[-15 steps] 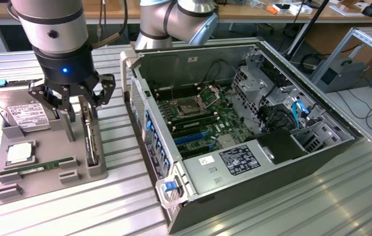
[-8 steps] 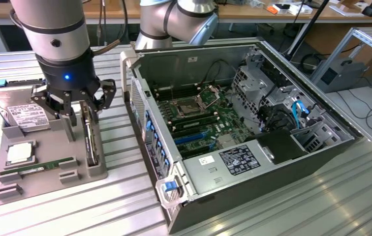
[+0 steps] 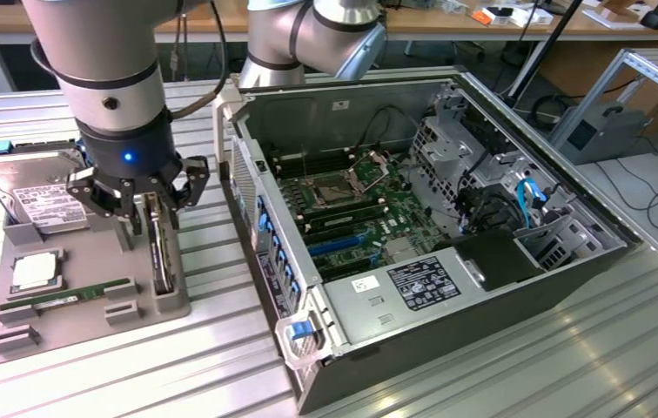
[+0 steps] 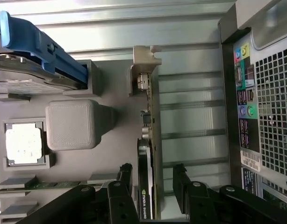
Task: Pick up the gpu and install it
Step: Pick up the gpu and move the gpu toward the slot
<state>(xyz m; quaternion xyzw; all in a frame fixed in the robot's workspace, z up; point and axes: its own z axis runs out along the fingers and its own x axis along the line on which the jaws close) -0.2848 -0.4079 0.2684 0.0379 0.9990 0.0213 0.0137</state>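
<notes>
Your gripper [image 4: 153,170] is closest to the wrist camera. Its jaws are spread wide, with one black finger [image 4: 126,176] on each side of the gpu [image 4: 144,198] and a gap showing on both sides, so nothing is gripped. The gpu stands on its thin edge in a slot of the gray holder tray [image 4: 120,126], with its pale metal bracket at the end away from the fingers.

In the exterior view the gripper [image 3: 152,213] hangs straight down over the gpu [image 3: 163,257], which sits along the tray's [image 3: 85,326] edge nearest the computer case [image 3: 305,340].

Other parts share the tray:
- The hard drive [image 3: 39,196], with its white label and blue side rail [image 4: 45,46], leans at the far end.
- A square processor chip [image 3: 33,272] lies flat in its pocket.
- A green memory stick [image 3: 68,299] lies in a slot near the front.

The case lies open on its side just to the exterior view's right of the tray, with the motherboard [image 3: 352,209] exposed. Tray and case both rest on the ribbed metal table [image 3: 190,374].
</notes>
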